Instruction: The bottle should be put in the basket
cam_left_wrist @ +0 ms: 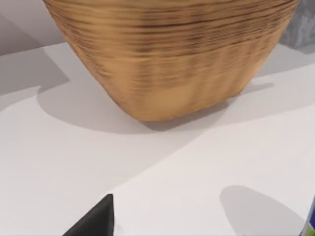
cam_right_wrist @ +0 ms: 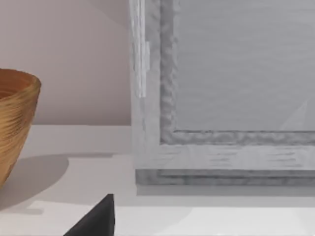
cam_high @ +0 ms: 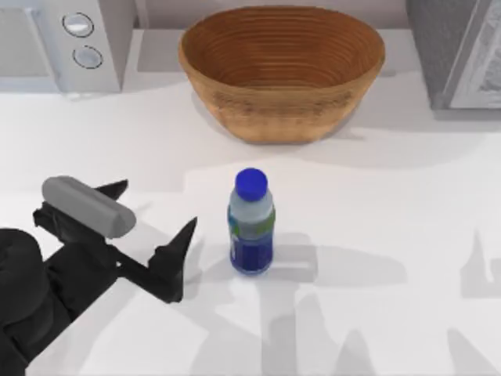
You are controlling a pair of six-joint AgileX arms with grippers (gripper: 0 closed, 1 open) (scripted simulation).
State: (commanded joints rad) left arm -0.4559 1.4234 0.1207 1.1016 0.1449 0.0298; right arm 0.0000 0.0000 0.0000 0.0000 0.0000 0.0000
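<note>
The bottle (cam_high: 251, 223), clear with a blue cap and blue-and-green label, stands upright in the middle of the table. The light brown wicker basket (cam_high: 282, 70) sits behind it at the far edge, with nothing in it. My left gripper (cam_high: 156, 204) hovers open to the bottle's left, its nearer fingertip (cam_high: 186, 233) a short gap from the bottle. In the left wrist view the basket (cam_left_wrist: 172, 59) looms ahead and a sliver of the bottle (cam_left_wrist: 311, 222) shows. My right arm is parked off to the right; its wrist view shows one black fingertip (cam_right_wrist: 98, 221) set wide.
A white appliance with two round knobs (cam_high: 63, 39) stands at the back left. A grey framed appliance (cam_high: 462, 47) stands at the back right, close in front of the right wrist camera (cam_right_wrist: 226, 98). Bare table lies between bottle and basket.
</note>
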